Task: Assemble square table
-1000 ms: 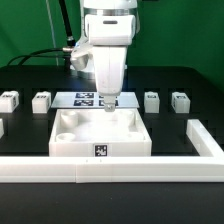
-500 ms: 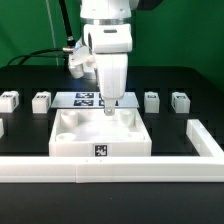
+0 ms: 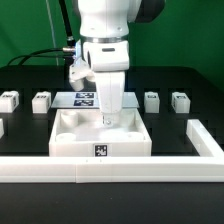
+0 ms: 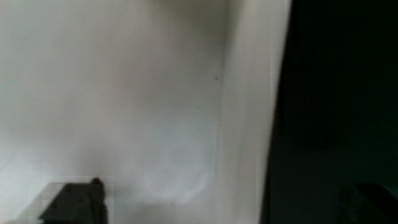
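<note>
Robot gripper (image 3: 108, 120) low over the square table (image 3: 75, 140), jaws spread wide.
The white slab lies rim-up in the middle of the black tabletop (image 3: 25, 140), with a tag (image 3: 100, 151) on its near edge. The parted fingers reach down at its far wall. Leg blocks (image 3: 41, 100) stand in a row behind it, on both sides.

My end effector (image 3: 108, 118) is white. Beneath it the square table slab (image 3: 75, 147) is white, a black-and-white tag (image 3: 100, 150) on its edge. The leg blocks (image 3: 41, 100) either side of it are white with black-and-white tags. The surface (image 3: 30, 125) is black, the border rail (image 3: 100, 171) white.
</note>
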`<state>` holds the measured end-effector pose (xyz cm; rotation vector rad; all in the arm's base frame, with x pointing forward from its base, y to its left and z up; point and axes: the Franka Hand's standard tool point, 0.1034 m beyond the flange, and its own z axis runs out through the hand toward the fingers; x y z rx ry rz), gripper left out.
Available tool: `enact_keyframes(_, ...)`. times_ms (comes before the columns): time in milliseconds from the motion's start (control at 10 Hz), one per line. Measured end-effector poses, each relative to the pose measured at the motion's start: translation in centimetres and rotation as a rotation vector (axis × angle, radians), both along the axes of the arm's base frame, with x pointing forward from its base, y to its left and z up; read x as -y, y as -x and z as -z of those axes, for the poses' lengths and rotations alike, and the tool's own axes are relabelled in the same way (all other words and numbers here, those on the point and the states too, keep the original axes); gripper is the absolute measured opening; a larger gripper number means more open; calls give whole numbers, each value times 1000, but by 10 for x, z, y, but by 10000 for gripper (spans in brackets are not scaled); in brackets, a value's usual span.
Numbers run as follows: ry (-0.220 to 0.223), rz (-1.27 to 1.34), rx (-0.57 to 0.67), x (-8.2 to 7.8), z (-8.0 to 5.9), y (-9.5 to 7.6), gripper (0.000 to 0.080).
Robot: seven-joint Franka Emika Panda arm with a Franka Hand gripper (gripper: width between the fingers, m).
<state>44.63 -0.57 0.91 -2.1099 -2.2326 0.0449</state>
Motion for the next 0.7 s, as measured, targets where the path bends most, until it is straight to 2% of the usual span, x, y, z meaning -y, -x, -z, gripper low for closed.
enact_keyframes(300,1,12,-3,1,1,0,640)
enact_keyframes(400,1,12,-3,1,1,0,418)
enact_keyframes(500,1,12,-4,1,1,0,250)
enact_keyframes(600,1,12,-4,1,1,0,250)
enact_keyframes(700,1,13,-4,1,1,1,83)
